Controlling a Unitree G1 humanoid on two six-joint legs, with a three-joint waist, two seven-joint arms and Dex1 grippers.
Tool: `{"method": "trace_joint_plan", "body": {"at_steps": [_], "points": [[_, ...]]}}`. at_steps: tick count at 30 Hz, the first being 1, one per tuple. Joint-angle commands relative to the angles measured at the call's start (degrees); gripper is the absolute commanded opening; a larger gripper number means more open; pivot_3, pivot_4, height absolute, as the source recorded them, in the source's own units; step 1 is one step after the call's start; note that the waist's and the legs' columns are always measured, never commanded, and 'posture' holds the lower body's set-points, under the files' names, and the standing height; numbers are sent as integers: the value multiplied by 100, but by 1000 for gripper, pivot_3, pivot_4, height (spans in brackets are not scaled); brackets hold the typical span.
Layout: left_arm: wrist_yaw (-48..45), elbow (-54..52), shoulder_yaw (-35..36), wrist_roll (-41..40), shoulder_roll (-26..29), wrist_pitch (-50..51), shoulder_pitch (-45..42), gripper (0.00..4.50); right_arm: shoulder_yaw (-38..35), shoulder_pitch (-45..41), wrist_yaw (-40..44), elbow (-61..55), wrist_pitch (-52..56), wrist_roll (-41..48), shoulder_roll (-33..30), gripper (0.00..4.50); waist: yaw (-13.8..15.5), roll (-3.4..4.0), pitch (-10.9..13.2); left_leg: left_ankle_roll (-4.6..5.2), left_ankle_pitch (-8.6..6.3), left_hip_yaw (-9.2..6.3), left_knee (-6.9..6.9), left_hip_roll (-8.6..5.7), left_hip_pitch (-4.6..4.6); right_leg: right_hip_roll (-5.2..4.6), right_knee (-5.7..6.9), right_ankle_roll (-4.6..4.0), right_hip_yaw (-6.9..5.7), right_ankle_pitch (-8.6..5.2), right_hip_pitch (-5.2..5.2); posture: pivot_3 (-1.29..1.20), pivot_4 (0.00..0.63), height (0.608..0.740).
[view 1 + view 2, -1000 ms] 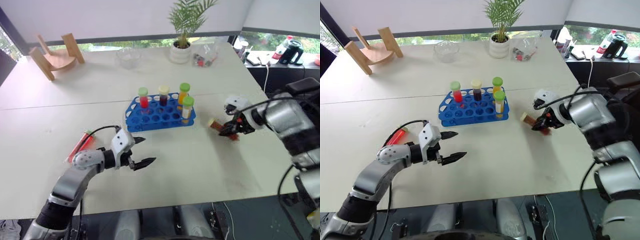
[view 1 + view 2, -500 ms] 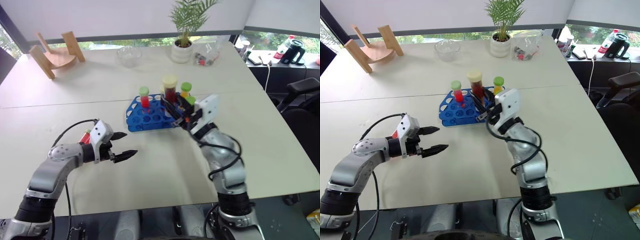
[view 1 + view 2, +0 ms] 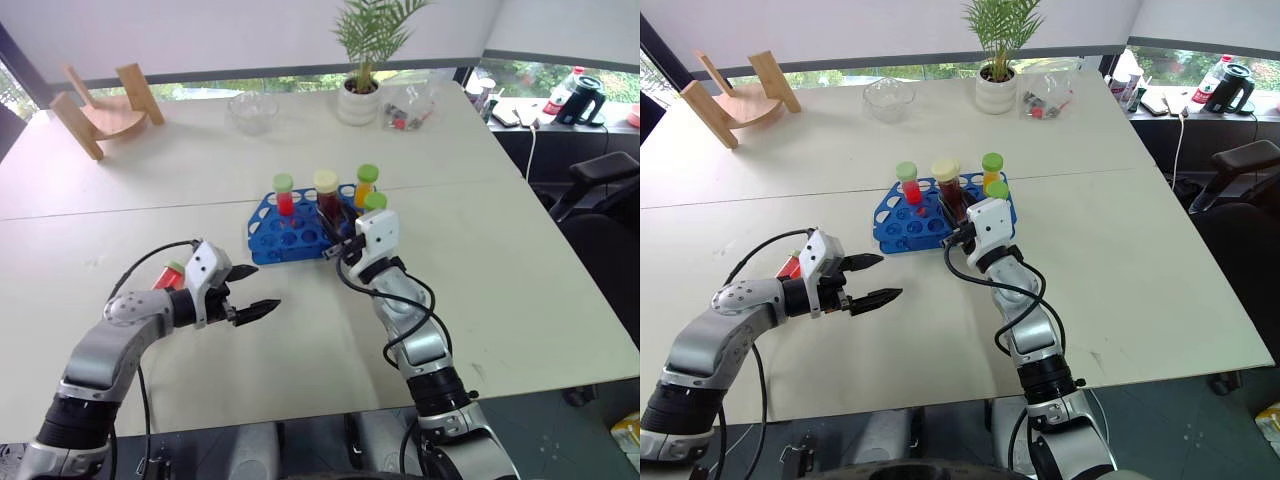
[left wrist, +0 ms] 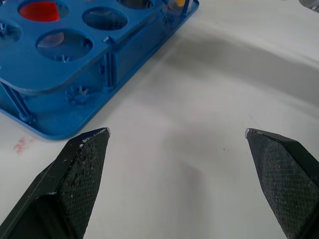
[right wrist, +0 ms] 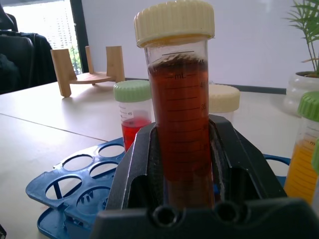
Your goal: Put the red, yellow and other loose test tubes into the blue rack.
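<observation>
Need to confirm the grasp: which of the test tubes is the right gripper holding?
The cream-capped test tube of dark red-brown liquid, clamped upright in the right gripper over the blue rack; three green-capped tubes already stand in holes.

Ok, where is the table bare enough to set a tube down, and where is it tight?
Bare: the table beside the right gripper away from the blue rack, and the stretch between rack and glass bowl. Tight: at the rack's near edge, where the right gripper holds the dark red tube, and around the open left gripper and the loose red tube.
</observation>
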Motion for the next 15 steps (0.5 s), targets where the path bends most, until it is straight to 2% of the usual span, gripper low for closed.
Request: {"method": "trace_joint_plan", "body": {"at_steps": [1,15], "points": [[64,-214,15,16,-10,-64,13,4500,39,-151,-147,90,-315,-88,42,852,-1,0,0,0,0,0,0,0,0,0,0,0,0,0,0,0,150,740],[84,-156,-47,82,-49,-64,-43,4500,59,-151,-333,514,-399,-81,109,852,-6,0,0,0,0,0,3,0,0,-1,1,0,0,1,1,0,150,740]]}}
